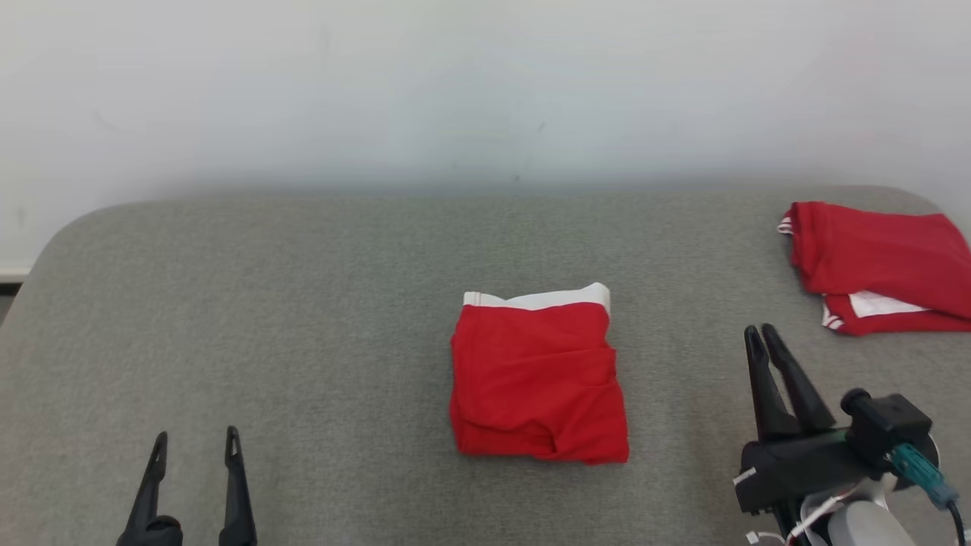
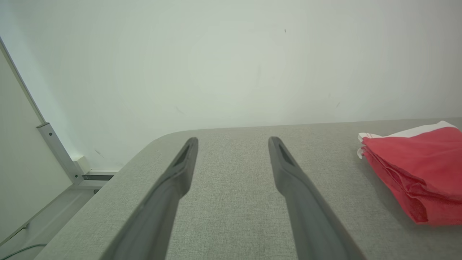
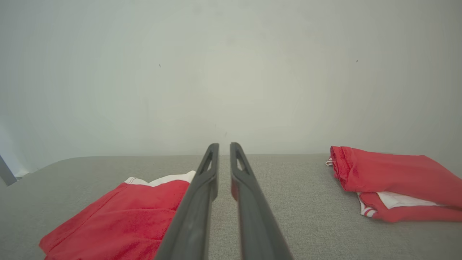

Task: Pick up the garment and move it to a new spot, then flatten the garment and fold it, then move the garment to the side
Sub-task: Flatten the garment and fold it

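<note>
Folded garment point(image 1: 538, 379) left of empty, nearly pressed-together right gripper point(image 1: 761, 335); left gripper point(image 1: 196, 437) spread. Remaining, probably: moving aside.

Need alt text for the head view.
A folded red garment with a white waistband lies centred on a grey table; a second red garment sits far right. The left tool is open lower left, the right tool nearly shut lower right, both empty.

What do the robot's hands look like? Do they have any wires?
The left gripper and right gripper each have two long, thin, dark fingers narrowing to a tip, with a slot near the end. Behind the right one sit a chunky black block, a round knob, a teal plug with a dark cable, thin white wires and a pale forearm.
</note>
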